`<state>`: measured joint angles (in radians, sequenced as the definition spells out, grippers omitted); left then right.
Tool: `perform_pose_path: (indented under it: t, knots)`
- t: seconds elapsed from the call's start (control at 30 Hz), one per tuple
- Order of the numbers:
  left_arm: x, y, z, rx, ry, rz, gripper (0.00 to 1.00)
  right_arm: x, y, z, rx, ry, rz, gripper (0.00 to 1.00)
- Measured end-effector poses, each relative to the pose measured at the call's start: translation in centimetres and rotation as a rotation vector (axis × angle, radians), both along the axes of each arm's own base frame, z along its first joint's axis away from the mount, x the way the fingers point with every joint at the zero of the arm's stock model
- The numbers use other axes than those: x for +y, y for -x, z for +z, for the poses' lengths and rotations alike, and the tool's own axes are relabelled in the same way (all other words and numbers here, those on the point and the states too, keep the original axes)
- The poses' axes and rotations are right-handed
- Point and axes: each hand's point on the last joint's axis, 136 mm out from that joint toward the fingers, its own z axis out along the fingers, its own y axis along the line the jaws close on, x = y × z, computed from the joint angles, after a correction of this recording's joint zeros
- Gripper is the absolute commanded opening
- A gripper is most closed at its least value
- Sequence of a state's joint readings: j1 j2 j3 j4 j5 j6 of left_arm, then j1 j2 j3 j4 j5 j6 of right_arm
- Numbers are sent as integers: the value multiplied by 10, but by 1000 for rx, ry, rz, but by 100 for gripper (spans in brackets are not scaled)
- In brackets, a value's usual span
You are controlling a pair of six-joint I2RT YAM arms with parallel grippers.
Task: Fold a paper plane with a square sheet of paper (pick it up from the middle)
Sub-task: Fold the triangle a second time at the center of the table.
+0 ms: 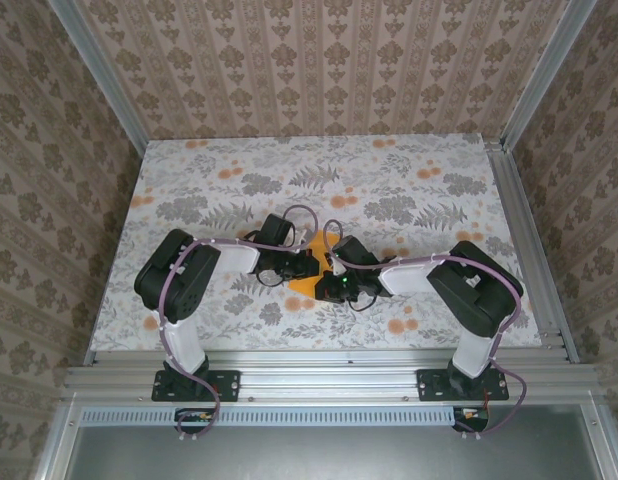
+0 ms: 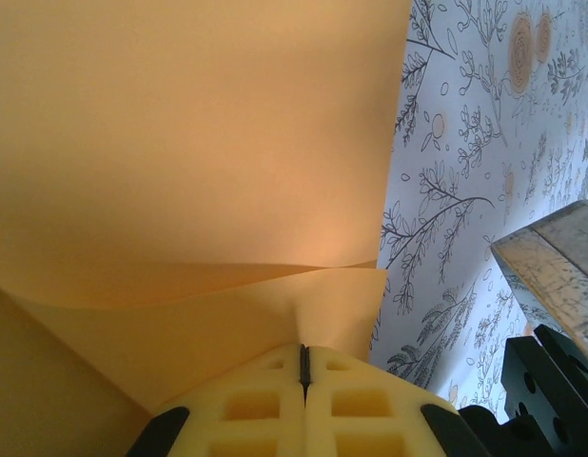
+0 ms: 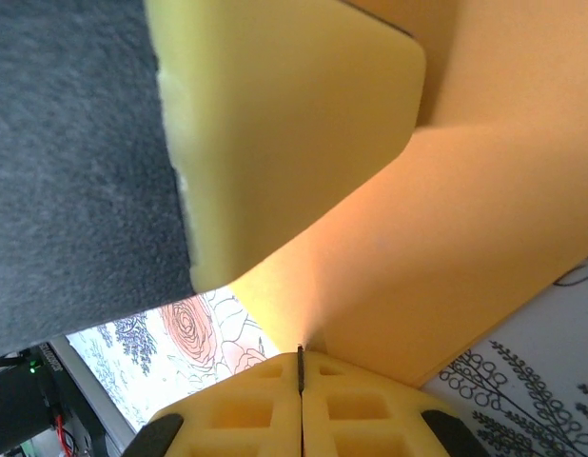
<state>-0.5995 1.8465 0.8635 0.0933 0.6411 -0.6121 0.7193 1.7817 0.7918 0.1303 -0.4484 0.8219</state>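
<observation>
The square sheet of paper (image 1: 301, 288) is bright orange and lies bent at the table's middle, mostly covered by both grippers. My left gripper (image 1: 309, 267) is shut on it. In the left wrist view the yellow pads (image 2: 256, 405) meet at the gripper's tip (image 2: 303, 354), pinching a raised fold of the sheet (image 2: 199, 143). My right gripper (image 1: 325, 284) is shut on the sheet (image 3: 465, 190) too, jaws pressed together (image 3: 300, 354) on its edge. The left gripper's yellow finger (image 3: 275, 124) sits close above. The arms hide whether the sheet has a paper plane's shape.
The floral tablecloth (image 1: 389, 190) spreads round the arms, with patterned walls (image 1: 319, 60) on three sides. An aluminium frame rail (image 1: 524, 240) runs along the right edge. The right arm's black link (image 2: 551, 381) stands near the left gripper.
</observation>
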Motion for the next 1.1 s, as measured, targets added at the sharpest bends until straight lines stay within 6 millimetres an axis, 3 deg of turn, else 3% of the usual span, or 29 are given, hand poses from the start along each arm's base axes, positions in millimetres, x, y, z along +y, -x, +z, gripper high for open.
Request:
perform_pose_path:
  t: [0.7, 1.1]
  knots:
    - [5, -17, -1, 73, 28, 19, 2, -1, 1, -3, -26, -12, 10, 7]
    - [12, -53, 1, 32, 22, 59, 3, -2, 1, -3, -39, -20, 8, 7]
